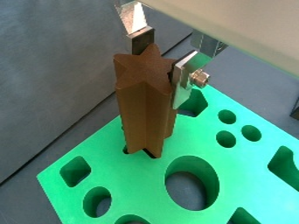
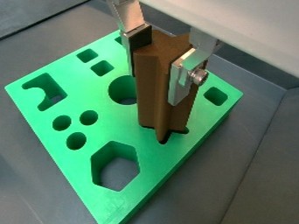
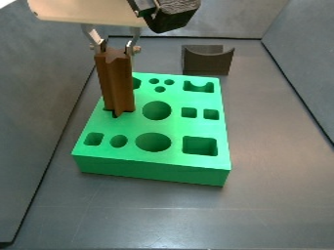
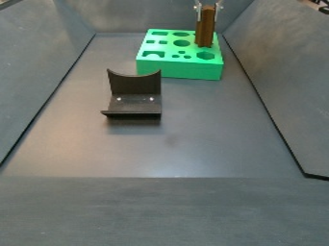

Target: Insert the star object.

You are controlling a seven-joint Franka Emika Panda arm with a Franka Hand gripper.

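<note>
While gripping star object (image 1: 145, 105): gripper (image 1: 162, 61) fingers (image 1: 136, 37).

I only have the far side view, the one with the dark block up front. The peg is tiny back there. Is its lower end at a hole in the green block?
Observer: Yes. In a wrist view the star object stands upright with its base in a star-shaped opening of the green block.
Operator: Is the gripper on it?
Observer: The gripper has its silver fingers on opposite sides of the peg's top.
Operator: Which part of the block?
Observer: In a side view the peg sits midway along one edge, next to a square hole.
</note>
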